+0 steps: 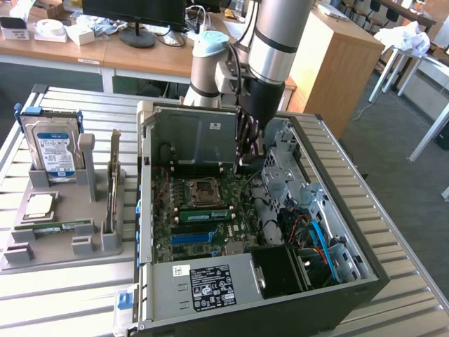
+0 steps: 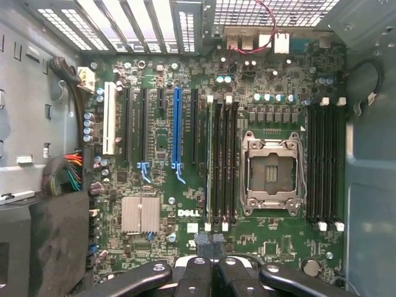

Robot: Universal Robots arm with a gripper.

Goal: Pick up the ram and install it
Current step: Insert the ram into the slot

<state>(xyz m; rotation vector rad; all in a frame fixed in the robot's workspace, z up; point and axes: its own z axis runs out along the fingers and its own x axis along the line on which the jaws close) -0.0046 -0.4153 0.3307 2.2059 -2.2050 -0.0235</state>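
The ram (image 1: 205,214) is a long green stick standing in a memory slot of the motherboard (image 1: 184,237), just beside the processor socket (image 1: 203,190). In the wrist view the ram (image 2: 211,161) runs along the outermost slot of the bank next to the socket (image 2: 271,173). My gripper (image 1: 248,163) hangs above the board inside the open computer case, to the exterior view's right of the socket. Its dark fingertips are pressed together with nothing between them. In the wrist view the gripper (image 2: 212,245) sits over the near end of that slot bank, apart from the ram.
The case walls (image 1: 330,210), a drive cage and cables box in the board. Blue and black expansion slots (image 2: 176,130) lie beside the memory bank. On the exterior view's left, a grey holder (image 1: 63,246) carries a hard drive (image 1: 50,147), a silver processor (image 1: 38,206) and an upright card (image 1: 112,186).
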